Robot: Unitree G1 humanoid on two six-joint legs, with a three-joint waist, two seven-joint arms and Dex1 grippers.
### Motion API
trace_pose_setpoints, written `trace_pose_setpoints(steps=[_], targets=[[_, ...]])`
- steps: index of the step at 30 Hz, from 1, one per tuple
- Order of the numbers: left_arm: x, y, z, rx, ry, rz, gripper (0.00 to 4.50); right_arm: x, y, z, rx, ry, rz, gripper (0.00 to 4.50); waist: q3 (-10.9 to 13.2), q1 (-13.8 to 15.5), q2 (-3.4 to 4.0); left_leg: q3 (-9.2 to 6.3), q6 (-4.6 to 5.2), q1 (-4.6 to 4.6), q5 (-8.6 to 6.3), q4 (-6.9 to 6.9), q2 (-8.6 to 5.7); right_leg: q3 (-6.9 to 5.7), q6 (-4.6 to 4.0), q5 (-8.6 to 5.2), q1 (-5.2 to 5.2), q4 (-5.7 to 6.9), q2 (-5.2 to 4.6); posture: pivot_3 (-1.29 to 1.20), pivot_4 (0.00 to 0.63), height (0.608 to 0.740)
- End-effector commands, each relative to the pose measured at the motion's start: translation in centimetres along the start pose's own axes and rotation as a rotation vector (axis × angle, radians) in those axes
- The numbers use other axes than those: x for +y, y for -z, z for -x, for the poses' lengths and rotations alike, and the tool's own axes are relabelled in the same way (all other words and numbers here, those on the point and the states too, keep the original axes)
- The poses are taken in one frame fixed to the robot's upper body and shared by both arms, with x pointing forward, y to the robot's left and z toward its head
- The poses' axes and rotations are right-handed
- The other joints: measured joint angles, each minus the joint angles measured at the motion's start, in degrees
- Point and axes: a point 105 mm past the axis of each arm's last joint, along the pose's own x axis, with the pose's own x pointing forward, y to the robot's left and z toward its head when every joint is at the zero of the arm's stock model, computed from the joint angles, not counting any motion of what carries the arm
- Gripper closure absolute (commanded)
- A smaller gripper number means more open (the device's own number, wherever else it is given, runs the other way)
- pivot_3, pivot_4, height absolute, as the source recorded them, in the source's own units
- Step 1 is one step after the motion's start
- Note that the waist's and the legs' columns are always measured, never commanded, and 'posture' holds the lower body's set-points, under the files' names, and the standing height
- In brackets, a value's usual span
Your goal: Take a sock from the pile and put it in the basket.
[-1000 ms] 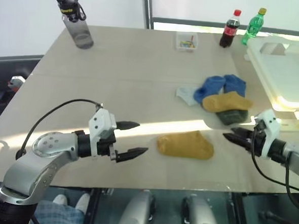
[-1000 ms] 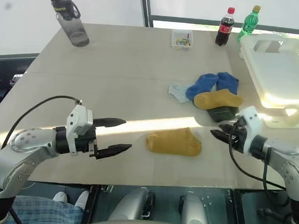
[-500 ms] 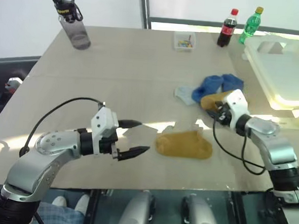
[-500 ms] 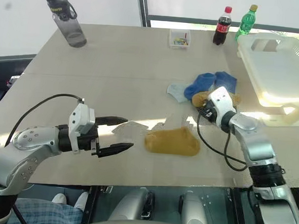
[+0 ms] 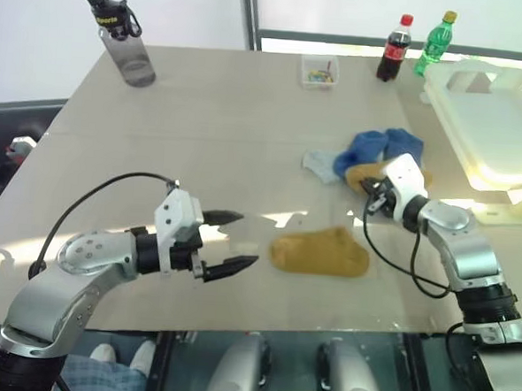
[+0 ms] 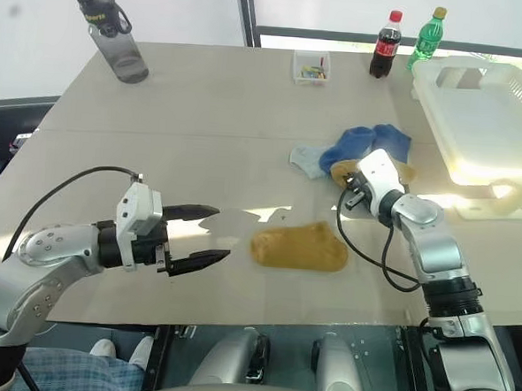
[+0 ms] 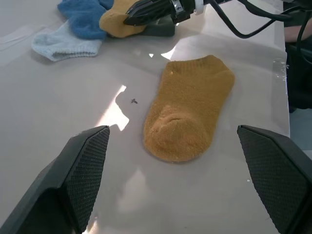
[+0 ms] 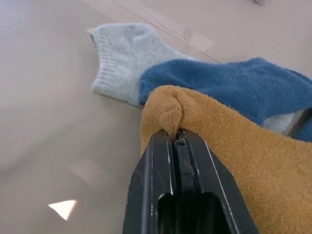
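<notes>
We can barely make out the dark green sock, since the right gripper [image 8: 176, 135] and its arm cover most of it, and the basket [image 5: 504, 131] is cut off at the table's [image 5: 204, 112] right edge. The pile [image 6: 352, 152] sits near the basket. A second ago we had the right gripper half open, near the table's right side; now its jaws are pinched on a fold of the mustard sock [image 8: 234, 146] in the pile. The left gripper [image 5: 231, 242] has not moved, jaws wide apart, empty, beside a loose yellow sock [image 7: 187, 112].
</notes>
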Motion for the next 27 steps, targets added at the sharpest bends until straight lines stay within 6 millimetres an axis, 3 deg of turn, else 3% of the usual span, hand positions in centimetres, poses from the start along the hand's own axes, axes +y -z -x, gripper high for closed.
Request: trace_pose_setpoints(steps=[1, 8, 14, 25, 27], targets=[[-0.3, -0.9, 0.2, -0.019, 0.003, -0.042, 0.00, 1.3, -3.2, 0.1, -0.094, -0.058, 0.024, 4.40, 0.0, 0.0, 0.00, 0.00, 0.00, 0.00, 0.00, 0.00, 0.00, 0.01, 0.00, 0.00, -0.01, 0.00, 0.00, 0.00, 0.150, 0.740], [-0.3, -0.9, 0.1, -0.018, 0.008, -0.042, 0.00, 6.7, -5.0, -0.2, -0.113, -0.228, -0.110, 4.40, 0.0, 0.0, 0.00, 0.00, 0.00, 0.00, 0.00, 0.00, 0.01, 0.02, 0.00, 0.00, -0.03, 0.02, -0.02, 0.00, 0.150, 0.740], [-0.4, -0.9, 0.1, -0.019, 0.009, -0.040, 0.00, 10.3, -4.3, -1.3, -0.046, -0.288, -0.155, 4.40, 0.0, 0.0, 0.00, -0.01, -0.01, -0.01, 0.00, -0.01, 0.00, 0.02, 0.00, 0.00, -0.07, 0.03, -0.04, 0.00, 0.150, 0.740], [-0.6, -0.7, 0.0, -0.015, 0.010, -0.028, 0.00, 14.6, -4.5, -4.8, 0.008, -0.357, -0.189, 4.40, 0.0, -0.2, 0.00, -0.01, -0.09, 0.01, 0.05, -0.06, -0.02, 0.01, -0.01, 0.00, -0.16, 0.07, 0.01, 0.00, 0.150, 0.740], [-0.6, -0.8, 0.0, -0.015, 0.011, -0.026, 0.00, 15.4, -5.0, -5.0, -0.013, -0.384, -0.216, 3.85, 0.0, -0.2, 0.00, -0.01, -0.10, 0.01, 0.05, -0.07, -0.03, 0.00, -0.01, 0.00, -0.16, 0.07, 0.01, 0.00, 0.150, 0.740]])
